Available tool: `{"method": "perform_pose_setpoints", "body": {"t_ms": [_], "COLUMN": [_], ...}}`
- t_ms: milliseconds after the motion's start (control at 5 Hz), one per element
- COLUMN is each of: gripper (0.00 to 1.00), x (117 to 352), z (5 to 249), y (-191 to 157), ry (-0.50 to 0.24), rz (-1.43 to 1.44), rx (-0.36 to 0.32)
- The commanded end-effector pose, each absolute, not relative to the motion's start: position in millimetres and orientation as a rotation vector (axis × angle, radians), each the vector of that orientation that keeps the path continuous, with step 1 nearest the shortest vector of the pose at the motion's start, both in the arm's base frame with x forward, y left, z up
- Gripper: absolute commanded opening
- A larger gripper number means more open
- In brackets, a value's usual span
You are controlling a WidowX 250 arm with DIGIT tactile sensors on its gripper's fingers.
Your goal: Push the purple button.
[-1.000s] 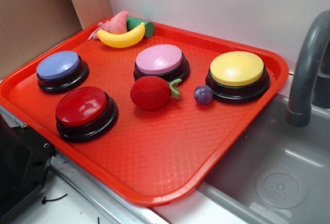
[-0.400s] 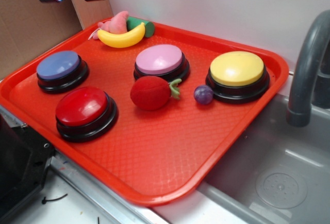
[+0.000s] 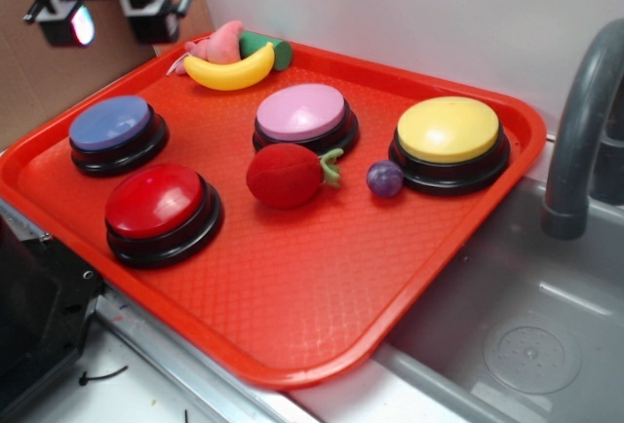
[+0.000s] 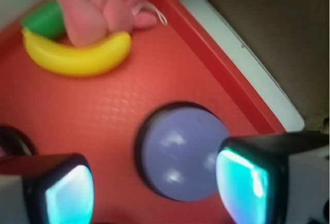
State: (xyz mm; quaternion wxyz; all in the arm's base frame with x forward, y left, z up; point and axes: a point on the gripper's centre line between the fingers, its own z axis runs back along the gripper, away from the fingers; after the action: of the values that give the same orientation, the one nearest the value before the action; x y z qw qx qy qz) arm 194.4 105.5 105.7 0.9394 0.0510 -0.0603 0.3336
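You have an orange-red tray (image 3: 292, 316) with fine diamond texture; purple button (image 3: 110, 122) periwinkle on black base; red button (image 3: 154, 200), pale pink-lilac button (image 3: 301, 111), yellow button (image 3: 448, 129); yellow banana (image 3: 230, 70); dark purple ball (image 3: 384, 178); black gripper (image 3: 107, 16), pads glowing cyan

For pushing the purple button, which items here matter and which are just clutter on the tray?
Part of the job:
- purple button
- claw, open, above the button

Just lying about:
- red button
- pink button
- yellow button
- strawberry
- small purple ball
- banana
- pink toy
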Motion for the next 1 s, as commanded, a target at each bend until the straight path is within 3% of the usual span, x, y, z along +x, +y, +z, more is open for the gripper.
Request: {"method": "perform_pose_setpoints", "body": {"t_ms": [0, 400, 800], "gripper": [1.0, 1.0, 1.0], "x": [169.6, 175.6, 179.0], "z": [81.2, 48.9, 63.9], "y": [121.0, 111.4, 108.0], "ry": [-0.129, -0.074, -0.057], "rz": [0.601, 0.581, 0.582], "rx": [0.111, 0.093, 0.09]}}
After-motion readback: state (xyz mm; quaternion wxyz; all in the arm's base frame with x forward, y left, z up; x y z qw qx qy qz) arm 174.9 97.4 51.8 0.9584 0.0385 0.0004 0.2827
